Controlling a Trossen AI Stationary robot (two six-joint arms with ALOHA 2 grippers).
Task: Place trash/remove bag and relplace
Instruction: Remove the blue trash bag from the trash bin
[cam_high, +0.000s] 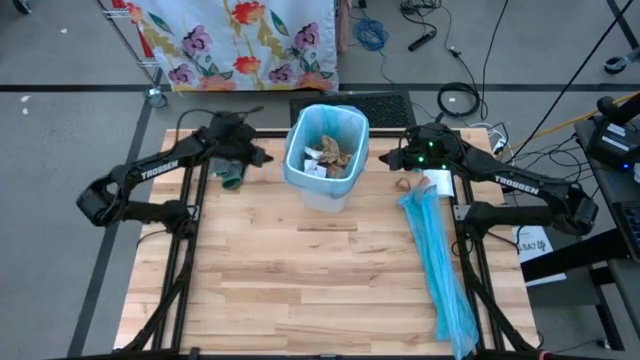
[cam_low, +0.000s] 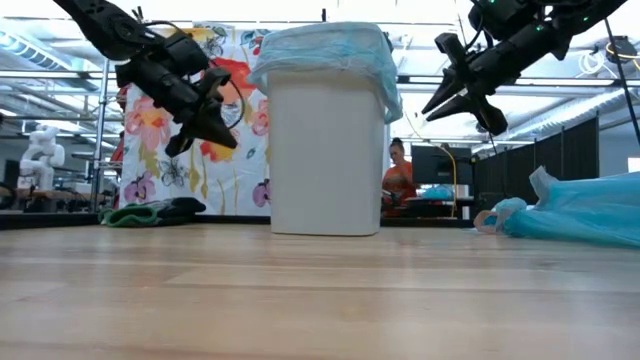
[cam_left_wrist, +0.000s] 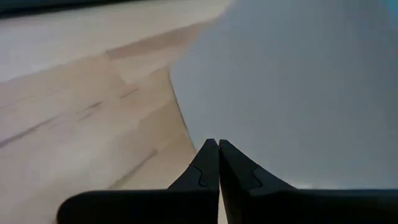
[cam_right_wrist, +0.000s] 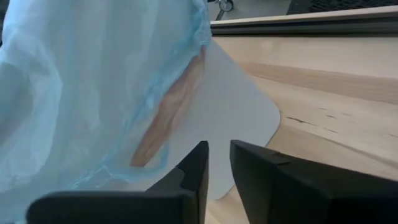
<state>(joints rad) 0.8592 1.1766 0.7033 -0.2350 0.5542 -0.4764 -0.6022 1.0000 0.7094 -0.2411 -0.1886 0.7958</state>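
On both arms (cam_high: 165, 163), white "TROSSEN" lettering

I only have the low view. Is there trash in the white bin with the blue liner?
Observer: Yes. From above, crumpled brown paper and white tissue scraps lie inside the white plastic bin with the light-blue liner.
Operator: Left gripper holding anything?
Observer: No. The left gripper is shut and empty, beside the bin's wall.
Operator: Right gripper?
Observer: The right gripper is slightly open, empty, facing the liner.
Operator: Spare bags?
Observer: Long light-blue plastic sheets lie along the wooden table, right side.
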